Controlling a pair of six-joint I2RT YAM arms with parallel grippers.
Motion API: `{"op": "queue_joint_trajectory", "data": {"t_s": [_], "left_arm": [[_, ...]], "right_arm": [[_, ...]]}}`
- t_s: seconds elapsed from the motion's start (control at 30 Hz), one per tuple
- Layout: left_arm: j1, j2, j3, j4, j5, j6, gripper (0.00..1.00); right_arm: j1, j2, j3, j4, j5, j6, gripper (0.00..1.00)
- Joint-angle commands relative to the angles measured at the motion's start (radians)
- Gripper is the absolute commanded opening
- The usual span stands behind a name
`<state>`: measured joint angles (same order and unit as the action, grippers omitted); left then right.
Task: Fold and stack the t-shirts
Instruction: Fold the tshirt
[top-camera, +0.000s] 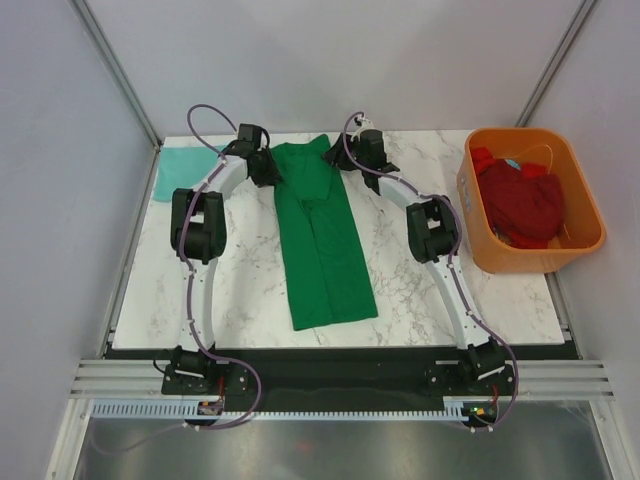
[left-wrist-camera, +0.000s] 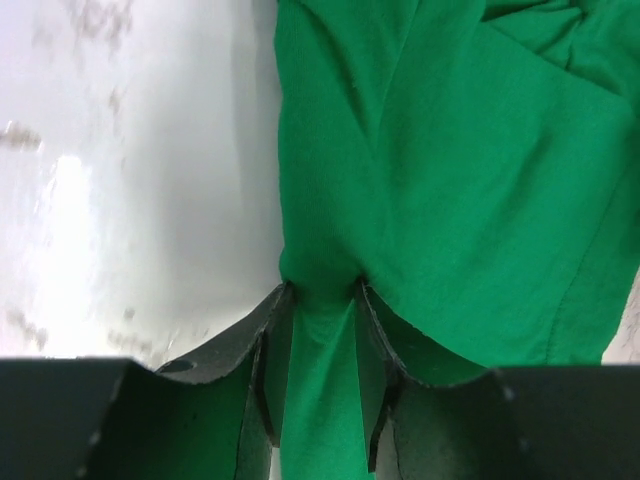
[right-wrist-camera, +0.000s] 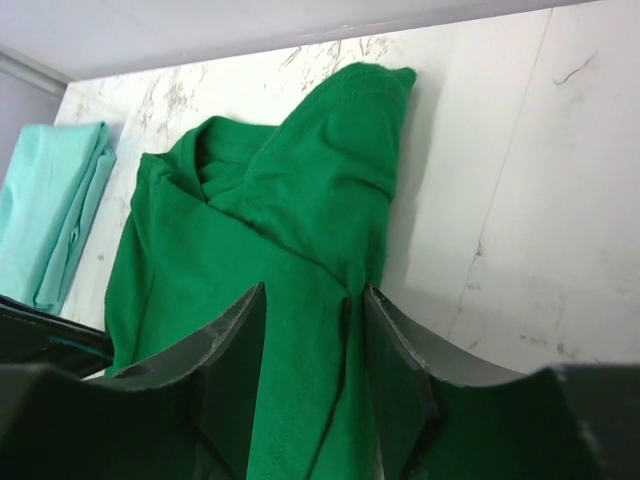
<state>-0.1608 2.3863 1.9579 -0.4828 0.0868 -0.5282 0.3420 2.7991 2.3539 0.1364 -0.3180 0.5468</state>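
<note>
Marble table (top-camera: 250, 300) carries everything; positions below are relative to the green t-shirt (top-camera: 325, 260).

Green t-shirt: lies flat near the middle of the table as a long narrow strip, sides folded inward. Collar end points away from the arm bases and hem end points toward them. The hem end looks slightly wider and sits a bit skewed to the right. The collar end is bunched between both tools, which don't hold it yet.

Orange tub (top-camera: 580, 240): right of the green t-shirt and well apart from it, level with its upper half, overhanging the table's right edge.

Dark red t-shirts (top-camera: 525, 200): crumpled heap inside the tub, so also right of the green t-shirt, no contact. Can't tell how many.

Pale teal t-shirt (top-camera: 185, 165): left of the green t-shirt's collar end, apart from it. In the right wrist view it looks folded into a neat slab.

Left gripper (left-wrist-camera: 322, 290): at the left side of the green t-shirt's collar end. Jaws are part open around a ridge of green cloth, with fabric drawn into the gap.

Right gripper (right-wrist-camera: 315, 290): at the right side of the collar end, by the sleeve. Green cloth fills the gap between its jaws and creases run up to the right-hand finger (right-wrist-camera: 395, 360), but it is still closing and not yet gripping the shirt.
</note>
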Motion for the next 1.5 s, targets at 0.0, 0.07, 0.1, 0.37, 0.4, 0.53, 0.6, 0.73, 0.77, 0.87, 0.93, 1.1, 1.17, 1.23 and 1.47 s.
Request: {"op": "queue_joint_trajectory", "data": {"t_s": [0.0, 0.07, 0.1, 0.37, 0.4, 0.53, 0.6, 0.73, 0.77, 0.87, 0.93, 1.1, 1.17, 1.23, 1.47], "left_arm": [[0.007, 0.082, 0.085, 0.004, 0.027, 0.065, 0.39], [0.006, 0.1, 0.116, 0.006, 0.037, 0.065, 0.39], [0.007, 0.102, 0.122, 0.006, 0.037, 0.066, 0.39], [0.012, 0.019, 0.056, 0.0, 0.085, 0.114, 0.48], [0.012, -0.025, 0.027, 0.001, 0.099, 0.117, 0.49], [0.017, -0.151, -0.027, -0.103, 0.145, 0.148, 0.53], [0.015, -0.258, -0.118, -0.149, 0.125, 0.155, 0.54], [0.007, -0.473, -0.385, -0.145, 0.149, 0.175, 0.55], [0.001, -0.511, -0.487, -0.145, 0.13, 0.178, 0.55], [-0.028, -0.662, -0.685, -0.12, 0.137, 0.171, 0.56], [-0.075, -0.767, -0.782, -0.1, 0.172, 0.148, 0.57], [-0.172, -0.99, -1.121, 0.001, 0.223, 0.018, 0.58], [-0.224, -1.062, -1.213, 0.027, 0.245, -0.016, 0.58], [-0.271, -1.11, -1.289, 0.027, 0.245, -0.016, 0.58], [-0.396, -1.227, -1.471, 0.027, 0.245, -0.016, 0.58]], "right_arm": [[-0.008, 0.031, 0.05, 0.123, 0.039, 0.096, 0.5], [-0.018, 0.039, 0.033, 0.166, 0.081, 0.162, 0.47], [-0.023, 0.043, 0.03, 0.172, 0.098, 0.186, 0.42], [-0.064, -0.007, -0.047, 0.129, 0.171, 0.208, 0.43], [-0.069, -0.047, -0.082, 0.117, 0.172, 0.191, 0.45], [-0.081, -0.185, -0.213, 0.005, 0.114, 0.133, 0.54], [-0.083, -0.299, -0.357, -0.04, 0.082, 0.104, 0.56], [-0.07, -0.516, -0.676, -0.107, 0.059, 0.042, 0.58], [-0.07, -0.567, -0.738, -0.109, 0.059, 0.038, 0.58], [-0.057, -0.757, -0.928, -0.21, 0.088, -0.007, 0.62], [-0.031, -0.898, -1.053, -0.302, 0.129, -0.024, 0.63], [0.07, -1.185, -1.356, -0.348, 0.105, 0.008, 0.64], [0.113, -1.243, -1.429, -0.353, 0.111, 0.03, 0.63], [0.172, -1.306, -1.51, -0.373, 0.118, 0.051, 0.6], [0.261, -1.446, -1.673, -0.403, 0.166, 0.102, 0.58]]}}
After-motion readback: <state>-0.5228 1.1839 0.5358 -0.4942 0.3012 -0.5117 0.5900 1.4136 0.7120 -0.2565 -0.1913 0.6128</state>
